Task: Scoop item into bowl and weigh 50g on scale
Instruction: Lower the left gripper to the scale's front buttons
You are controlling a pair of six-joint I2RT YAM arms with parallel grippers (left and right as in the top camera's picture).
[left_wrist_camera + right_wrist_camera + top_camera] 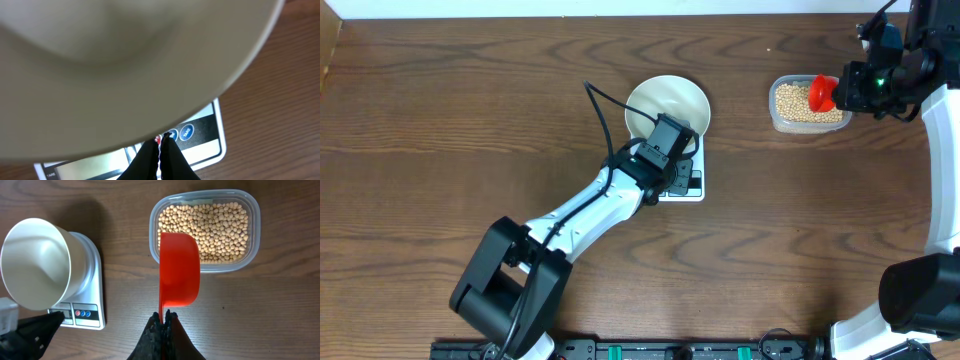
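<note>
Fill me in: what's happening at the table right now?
The left arm has its jaws shut, tips down at the buttons of the scale, just in front of the white bowl that sits empty on it. The right arm has its jaws shut on the handle of a red scoop, which hangs over the edge of the clear tub of beans. Nothing is in the bowl yet.

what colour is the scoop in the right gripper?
Bright red. The scoop shows best in the right wrist view.

Top-down overhead; close wrists; common scale (pixel 95 280)
</note>
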